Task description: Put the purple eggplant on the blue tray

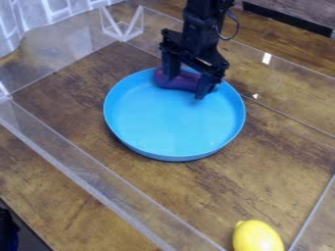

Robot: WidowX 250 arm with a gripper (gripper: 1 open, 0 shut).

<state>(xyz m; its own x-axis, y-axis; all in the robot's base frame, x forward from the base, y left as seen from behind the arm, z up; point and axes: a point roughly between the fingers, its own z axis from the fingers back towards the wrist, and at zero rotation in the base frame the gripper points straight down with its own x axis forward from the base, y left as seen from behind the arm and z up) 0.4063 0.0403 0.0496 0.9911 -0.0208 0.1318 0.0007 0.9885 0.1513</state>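
Observation:
The blue tray (174,123), a large round dish, lies in the middle of the wooden table. The purple eggplant (181,79) rests at the tray's far rim, partly hidden by the black gripper (187,82). The gripper hangs straight down over the eggplant, open, with the fingers spaced along its length. I cannot tell whether the fingers touch the eggplant.
A yellow lemon-shaped object (258,236) lies at the front right edge of the table. Clear plastic walls (78,167) border the table on the left and front. A clear plastic support (124,20) stands at the back left.

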